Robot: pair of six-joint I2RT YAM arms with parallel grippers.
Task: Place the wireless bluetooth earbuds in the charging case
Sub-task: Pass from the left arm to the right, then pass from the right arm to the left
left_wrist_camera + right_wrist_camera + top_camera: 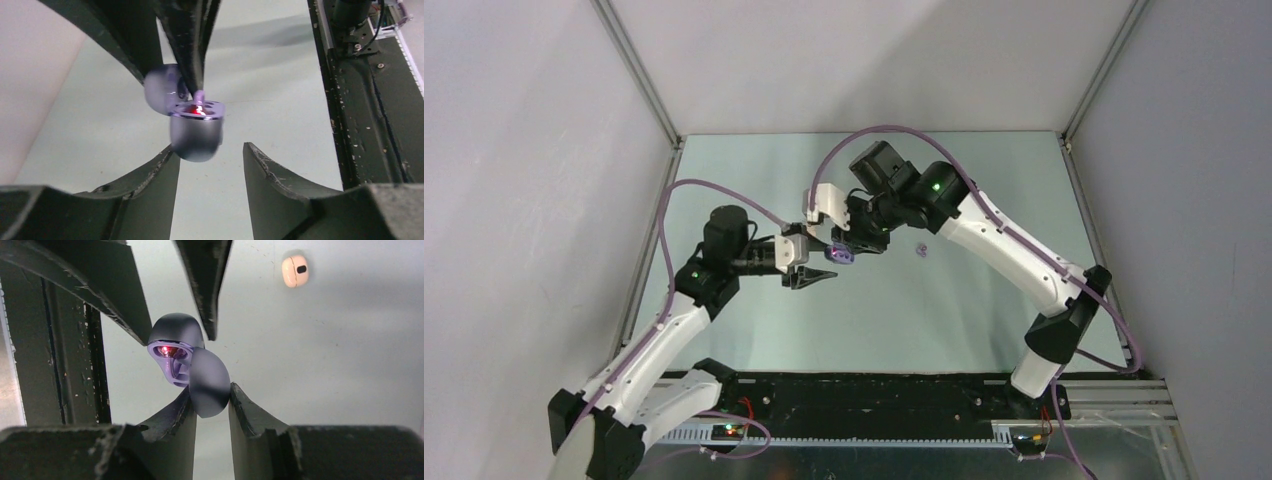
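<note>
Where the two arms meet over the middle of the desk [874,330], we find the right hand [210,387] clenched on the open lid [161,89] of the purple charging case [196,137], one finger on each side of the lid. We see the case held clear of the desk, with a red light glowing in its mouth. The left hand [210,147] is released: its jaws stand apart, one finger touching the underside of the case body and the other separated from it by a gap.

We note that the right arm rises from its base at the near right, arches high and bends down to the left. The left arm reaches from the near left, with its forearm pointing right toward the case. A purple cable [894,130] loops over each arm.

One purple earbud [921,250] lies on the desk just right of the case. One cream-white earbud [295,271] lies on the desk apart from both hands.

We observe a pale grey-green desk, a black rail [874,395] along its near edge, and plain grey walls [524,150] framed by aluminium struts [639,70].
</note>
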